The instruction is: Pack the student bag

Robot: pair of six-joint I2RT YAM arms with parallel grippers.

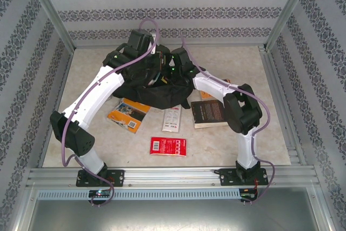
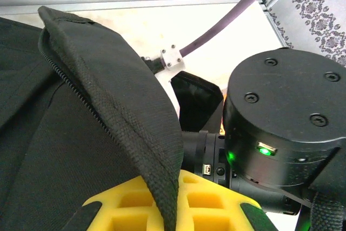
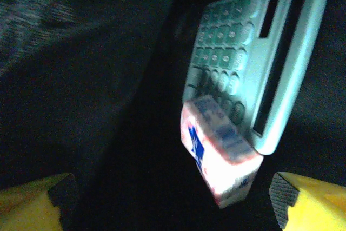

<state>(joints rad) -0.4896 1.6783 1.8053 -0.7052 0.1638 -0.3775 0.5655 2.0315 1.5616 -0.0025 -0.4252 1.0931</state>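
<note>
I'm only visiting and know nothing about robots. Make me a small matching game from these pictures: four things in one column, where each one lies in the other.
Things:
1. calculator
2. red packet
3. dark-covered book
4. orange book

Places:
A. on the table, just right of the white leaflet
B. inside the student bag
C. on the table, nearest its front edge
D. on the table, just left of the white leaflet

Pairs: 1-B, 2-C, 3-A, 4-D

Overhead view bright, evenly lit; right wrist view dark, blurred; left wrist view sharp.
</note>
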